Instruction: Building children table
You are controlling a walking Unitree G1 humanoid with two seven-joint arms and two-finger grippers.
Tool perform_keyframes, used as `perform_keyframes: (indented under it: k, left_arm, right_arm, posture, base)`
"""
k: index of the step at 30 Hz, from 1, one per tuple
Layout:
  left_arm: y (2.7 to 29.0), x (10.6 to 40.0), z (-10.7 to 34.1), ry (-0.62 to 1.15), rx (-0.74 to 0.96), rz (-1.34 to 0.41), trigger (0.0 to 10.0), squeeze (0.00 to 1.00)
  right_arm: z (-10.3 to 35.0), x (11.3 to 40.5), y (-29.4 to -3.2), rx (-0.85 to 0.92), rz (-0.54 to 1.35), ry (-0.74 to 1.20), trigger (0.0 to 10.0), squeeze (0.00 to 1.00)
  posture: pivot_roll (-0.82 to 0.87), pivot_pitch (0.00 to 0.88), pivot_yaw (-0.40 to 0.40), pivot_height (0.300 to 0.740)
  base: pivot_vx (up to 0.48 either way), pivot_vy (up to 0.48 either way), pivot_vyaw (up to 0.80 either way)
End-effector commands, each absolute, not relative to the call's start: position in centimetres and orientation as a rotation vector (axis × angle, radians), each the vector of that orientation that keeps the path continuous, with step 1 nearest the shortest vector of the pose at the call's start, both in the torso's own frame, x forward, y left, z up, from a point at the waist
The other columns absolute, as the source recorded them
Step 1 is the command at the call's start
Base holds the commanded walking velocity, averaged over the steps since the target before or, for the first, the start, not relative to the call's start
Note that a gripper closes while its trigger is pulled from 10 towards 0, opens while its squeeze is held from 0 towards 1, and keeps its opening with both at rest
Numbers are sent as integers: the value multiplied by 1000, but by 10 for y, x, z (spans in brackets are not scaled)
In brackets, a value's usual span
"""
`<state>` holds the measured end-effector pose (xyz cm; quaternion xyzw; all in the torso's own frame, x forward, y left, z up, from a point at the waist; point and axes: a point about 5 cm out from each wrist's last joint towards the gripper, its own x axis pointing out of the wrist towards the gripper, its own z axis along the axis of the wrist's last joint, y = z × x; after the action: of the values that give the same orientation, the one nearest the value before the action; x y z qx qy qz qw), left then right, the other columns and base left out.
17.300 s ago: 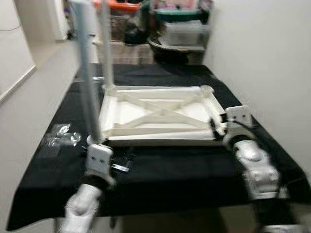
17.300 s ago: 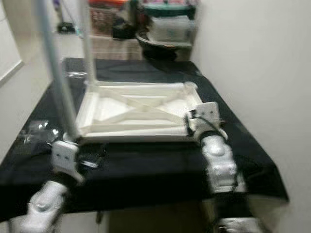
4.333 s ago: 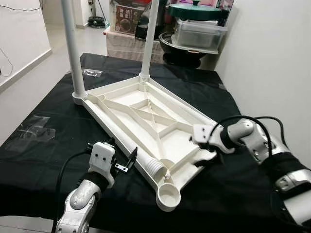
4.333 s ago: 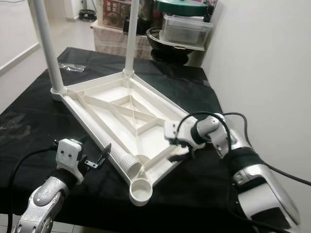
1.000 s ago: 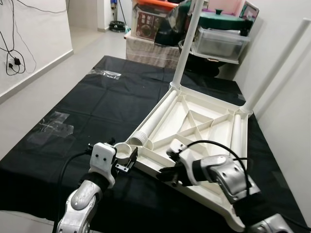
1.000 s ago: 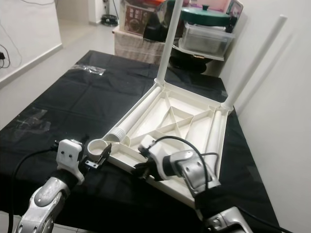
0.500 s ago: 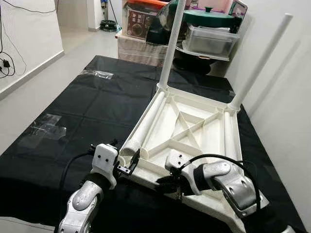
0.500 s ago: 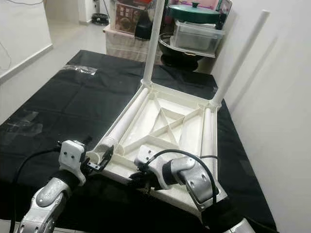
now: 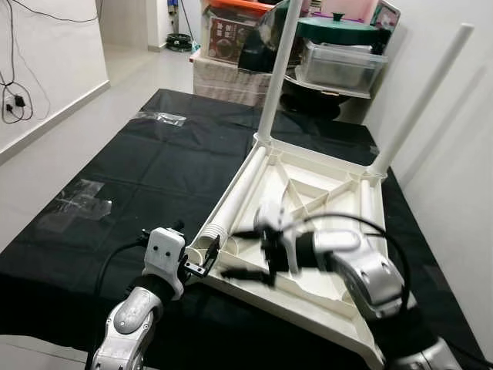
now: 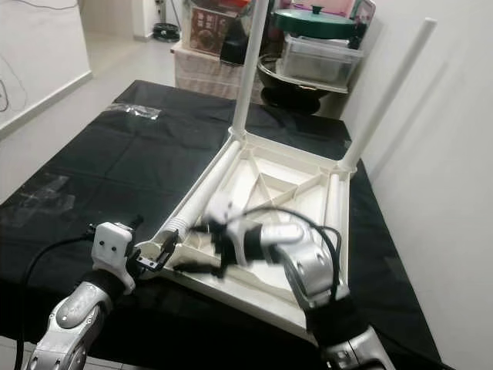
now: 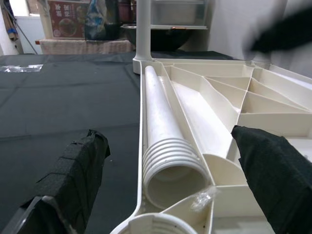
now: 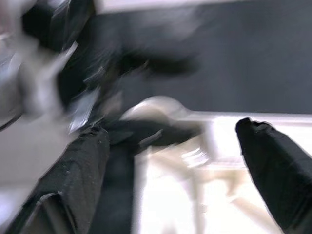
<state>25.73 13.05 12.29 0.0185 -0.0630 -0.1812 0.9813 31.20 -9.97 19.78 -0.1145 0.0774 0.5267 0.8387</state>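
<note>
The white children table top point(image 9: 331, 202) lies upside down on the black cloth. Two white legs stand upright in its far corners point(image 9: 279, 69) point(image 9: 420, 96). A third leg point(image 9: 235, 202) lies loose inside along the left rim, its threaded end point(image 11: 170, 165) beside the near corner socket point(image 11: 151, 224). My left gripper point(image 9: 204, 258) is open at that socket, its fingers point(image 11: 78, 170) on either side of the corner. My right gripper point(image 9: 245, 254), blurred by motion, hovers open just inside the near rim, close to the same corner.
The black-covered table point(image 9: 139, 177) ends at a wall on the right. Clear plastic bags point(image 9: 77, 204) point(image 9: 162, 117) lie on the cloth to the left. Storage boxes and a lidded pot point(image 9: 339, 46) crowd the far end.
My right gripper has left the table top's near rim and swung down and left toward the corner socket, blurring in both views. The left gripper stays at the corner.
</note>
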Motion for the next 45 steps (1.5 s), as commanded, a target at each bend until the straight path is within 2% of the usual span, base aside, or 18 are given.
perform_keyframes:
  k: [1, 2, 3, 4, 5, 6, 7, 9, 14, 20, 25, 41, 43, 44, 45]
  left_arm:
    - [130, 258, 122, -128, 39, -366, 10000, 0]
    - [130, 258, 122, -128, 39, -366, 10000, 0]
    - [130, 258, 122, -133, 37, -361, 10000, 0]
    - [130, 258, 122, -133, 37, -361, 10000, 0]
    - [129, 258, 123, -136, 41, -358, 10000, 0]
    - [129, 259, 123, -138, 43, -355, 10000, 0]
    - [129, 259, 123, -138, 43, -355, 10000, 0]
    - [129, 259, 124, -143, 48, -346, 10000, 0]
    - [131, 259, 125, -143, 55, -338, 10000, 0]
    - [131, 258, 124, -138, 43, -322, 10000, 0]
    - [131, 256, 122, -125, 20, -314, 10000, 0]
    - [136, 258, 127, -144, 21, -292, 10000, 0]
    - [136, 258, 127, -146, 29, -294, 10000, 0]
    - [134, 258, 127, -147, 36, -299, 10000, 0]
    - [134, 258, 127, -147, 36, -299, 10000, 0]
  right_arm:
    - [203, 323, -109, -244, 998, 110, 10000, 1000]
    - [203, 323, -109, -244, 998, 110, 10000, 1000]
    - [211, 336, -117, -252, 858, 56, 10000, 1000]
    - [211, 336, -117, -252, 858, 56, 10000, 1000]
    - [216, 349, -128, -247, 660, 6, 10000, 0]
    - [217, 356, -135, -234, 523, -20, 10000, 0]
    - [217, 356, -135, -234, 523, -20, 10000, 0]
    - [207, 356, -137, -182, 401, -17, 10000, 0]
    - [193, 344, -123, -120, 356, -8, 10000, 0]
    - [192, 339, -122, -152, 253, -82, 10000, 0]
    - [181, 332, -123, -71, 185, -68, 10000, 0]
    - [192, 329, -116, -69, 190, -146, 10000, 0]
    - [193, 327, -114, -86, 208, -162, 10000, 0]
    - [198, 322, -114, -201, 263, -227, 10000, 0]
    - [198, 322, -114, -201, 263, -227, 10000, 0]
  posture:
    - [42, 0, -135, 740]
    - [42, 0, -135, 740]
    - [42, 0, -135, 740]
    - [42, 0, -135, 740]
    - [37, 0, -130, 740]
    - [37, 0, -130, 740]
    - [37, 0, -130, 740]
    - [42, 0, -125, 740]
    - [39, 0, -123, 740]
    - [37, 0, -122, 740]
    - [38, 0, -120, 740]
    - [40, 0, -115, 740]
    - [39, 0, -115, 740]
    - [37, 0, -114, 740]
    - [37, 0, -114, 740]
  base:
    - [0, 0, 0]
    - [0, 0, 0]
    - [0, 0, 0]
    - [0, 0, 0]
    - [0, 0, 0]
    - [0, 0, 0]
    - [0, 0, 0]
    - [0, 0, 0]
    - [0, -228, 0]
    - [0, 0, 0]
    - [0, 0, -630]
    - [0, 0, -637]
    - [0, 0, -800]
    - [0, 0, -800]
    - [0, 0, -800]
